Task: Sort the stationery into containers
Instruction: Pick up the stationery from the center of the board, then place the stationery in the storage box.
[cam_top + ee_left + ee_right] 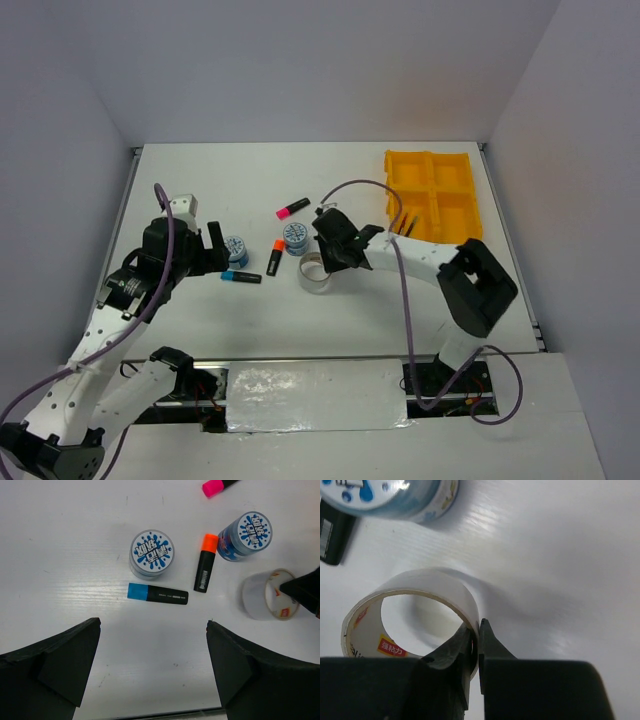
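My right gripper (476, 627) is shut on the wall of the silver tape ring (415, 587), one finger inside the ring and one outside. The ring (316, 274) rests on the table at mid-centre. My left gripper (153, 625) hangs open above bare table, nothing between its fingers. Ahead of it lie a blue-capped highlighter (157, 593), an orange-capped highlighter (205, 563) and two blue-white tubs. A pink-capped highlighter (292, 208) lies farther back. The yellow-orange tray (433, 185) stands at the far right, with two thin pens (407, 222) in its near-left compartment.
The right arm's elbow (478, 285) rises just in front of the tray. A small white block (185, 207) sits on top of the left arm's wrist. White walls close in the table on three sides.
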`<state>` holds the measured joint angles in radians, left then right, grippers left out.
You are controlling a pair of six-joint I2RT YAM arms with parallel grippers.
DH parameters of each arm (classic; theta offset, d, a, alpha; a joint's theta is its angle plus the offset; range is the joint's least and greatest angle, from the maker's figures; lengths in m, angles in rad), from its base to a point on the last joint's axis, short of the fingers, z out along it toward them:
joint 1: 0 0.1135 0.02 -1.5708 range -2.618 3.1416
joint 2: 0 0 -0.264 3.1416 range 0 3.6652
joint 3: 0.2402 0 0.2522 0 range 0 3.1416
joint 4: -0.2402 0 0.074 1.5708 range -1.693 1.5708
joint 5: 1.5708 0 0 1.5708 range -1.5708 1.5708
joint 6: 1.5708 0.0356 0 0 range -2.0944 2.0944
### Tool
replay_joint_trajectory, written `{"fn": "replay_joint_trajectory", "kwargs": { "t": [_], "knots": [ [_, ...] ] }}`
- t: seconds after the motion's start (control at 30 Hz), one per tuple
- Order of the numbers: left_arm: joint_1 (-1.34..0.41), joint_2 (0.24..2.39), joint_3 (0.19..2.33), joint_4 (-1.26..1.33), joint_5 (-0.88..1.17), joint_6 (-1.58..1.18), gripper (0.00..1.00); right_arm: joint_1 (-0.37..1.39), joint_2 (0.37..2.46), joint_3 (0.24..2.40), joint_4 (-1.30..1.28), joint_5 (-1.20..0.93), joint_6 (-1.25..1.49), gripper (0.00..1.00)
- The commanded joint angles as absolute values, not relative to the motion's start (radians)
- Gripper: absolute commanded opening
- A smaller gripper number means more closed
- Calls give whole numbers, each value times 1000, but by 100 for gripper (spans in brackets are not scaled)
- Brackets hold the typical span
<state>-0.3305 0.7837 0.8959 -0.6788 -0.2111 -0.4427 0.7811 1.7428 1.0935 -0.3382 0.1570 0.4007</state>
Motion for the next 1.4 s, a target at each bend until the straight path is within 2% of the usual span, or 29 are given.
{"fn": "replay_joint_trajectory", "kwargs": {
  "t": [0.0,0.2,0.27,0.4,0.6,0.7,0.97,1.0,1.13,1.23,1.37],
  "knots": [
    [-339,770,900,-646,-219,-426,99,769,1540,1069,-365,201,417,0],
    [-351,765,900,-649,-229,-431,99,573,1460,1163,-448,213,397,0],
    [-360,761,900,-649,-233,-431,99,445,1479,1222,-442,241,428,0],
    [-388,756,902,-657,-248,-436,99,258,1537,1311,-327,359,543,0],
    [-426,742,902,-664,-279,-446,99,170,1826,1619,-437,503,607,0],
    [-436,733,904,-669,-294,-452,99,111,1922,1702,-436,416,597,0],
    [-436,749,908,-669,-285,-445,99,57,2118,1948,-543,399,540,1],
    [-436,750,908,-669,-284,-442,99,57,2126,1945,-538,400,532,4],
    [-436,744,907,-666,-276,-439,99,58,2100,1887,-482,361,496,50],
    [-436,736,907,-664,-272,-437,99,57,2056,1824,-434,331,486,60],
    [-436,732,908,-664,-273,-437,99,57,2033,1856,-472,313,480,65]
  ]
}}
